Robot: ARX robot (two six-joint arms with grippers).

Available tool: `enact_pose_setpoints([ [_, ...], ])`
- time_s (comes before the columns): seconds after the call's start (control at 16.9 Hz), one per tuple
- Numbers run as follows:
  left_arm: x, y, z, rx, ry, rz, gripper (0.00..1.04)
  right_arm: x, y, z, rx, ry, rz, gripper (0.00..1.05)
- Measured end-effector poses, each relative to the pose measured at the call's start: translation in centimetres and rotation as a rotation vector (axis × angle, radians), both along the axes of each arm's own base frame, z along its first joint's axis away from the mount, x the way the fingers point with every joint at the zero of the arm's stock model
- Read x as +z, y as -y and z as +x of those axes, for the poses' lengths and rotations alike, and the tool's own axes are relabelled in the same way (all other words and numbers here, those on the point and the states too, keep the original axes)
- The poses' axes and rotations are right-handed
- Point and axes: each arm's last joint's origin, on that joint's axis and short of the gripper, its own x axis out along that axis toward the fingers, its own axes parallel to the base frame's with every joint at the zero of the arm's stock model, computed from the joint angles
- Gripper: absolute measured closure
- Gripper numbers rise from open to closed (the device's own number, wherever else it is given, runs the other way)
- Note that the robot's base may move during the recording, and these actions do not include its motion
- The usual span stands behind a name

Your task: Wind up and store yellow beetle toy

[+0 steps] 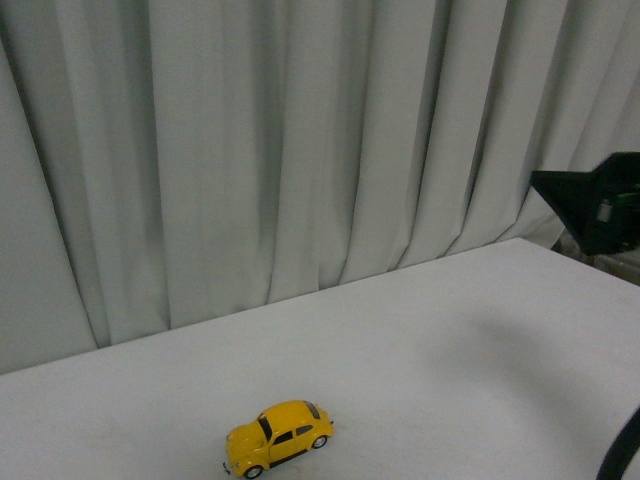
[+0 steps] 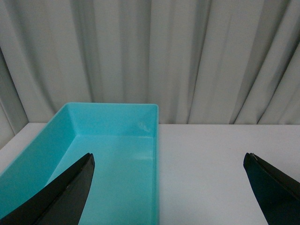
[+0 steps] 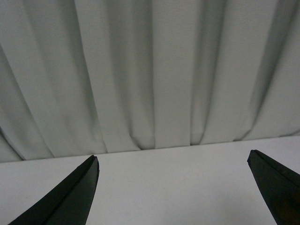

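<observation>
Nothing done yet. Untouched yellow toy car (image 1: 279,438) sat on table (image 1: 450,340), close to robot. Empty left gripper (image 2: 168,157) gaped wide, facing teal bin (image 2: 112,119); right gripper (image 3: 173,156) likewise, empty. Winding and storing remained.

My views are dim and soft; the toy car (image 1: 279,437) barely shadows the table (image 1: 430,420), with a faint smudge at three o'clock.

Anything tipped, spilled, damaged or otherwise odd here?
Nothing stands out. The yellow beetle toy sits upright on its wheels on the white table, and the teal bin looks empty and intact.
</observation>
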Motion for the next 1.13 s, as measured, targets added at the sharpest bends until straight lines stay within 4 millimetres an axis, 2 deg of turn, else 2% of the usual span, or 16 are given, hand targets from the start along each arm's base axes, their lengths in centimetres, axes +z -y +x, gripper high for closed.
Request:
enact_pose_setpoints([
  [0.12, 0.0, 0.0, 0.0, 0.0, 0.0, 0.0, 0.07, 0.1, 0.5, 5.5, 0.134, -0.038, -0.066, 0.07],
  [0.18, 0.0, 0.0, 0.0, 0.0, 0.0, 0.0, 0.07, -0.2, 0.1, 8.7, 0.214, -0.075, -0.106, 0.07],
  [0.3, 0.0, 0.0, 0.0, 0.0, 0.0, 0.0, 0.07, -0.8, -2.5, 14.2, 0.517, -0.144, -0.215, 0.07],
  [0.36, 0.0, 0.0, 0.0, 0.0, 0.0, 0.0, 0.07, -1.1, -3.9, 15.5, 0.671, -0.178, -0.261, 0.07],
  [0.47, 0.0, 0.0, 0.0, 0.0, 0.0, 0.0, 0.07, -2.8, -5.3, 17.0, 0.905, -0.264, -0.33, 0.07],
  [0.65, 0.0, 0.0, 0.0, 0.0, 0.0, 0.0, 0.07, -6.4, -5.0, 18.9, 1.125, -0.422, -0.437, 0.07],
  [0.83, 0.0, 0.0, 0.0, 0.0, 0.0, 0.0, 0.07, -8.7, -6.3, 20.6, 1.3, -0.454, -0.569, 0.07],
  [1.01, 0.0, 0.0, 0.0, 0.0, 0.0, 0.0, 0.07, -11.3, -8.0, 21.1, 1.441, -0.494, -0.645, 0.07],
  [1.13, 0.0, 0.0, 0.0, 0.0, 0.0, 0.0, 0.07, -11.9, -8.8, 21.5, 1.487, -0.491, -0.698, 0.07],
])
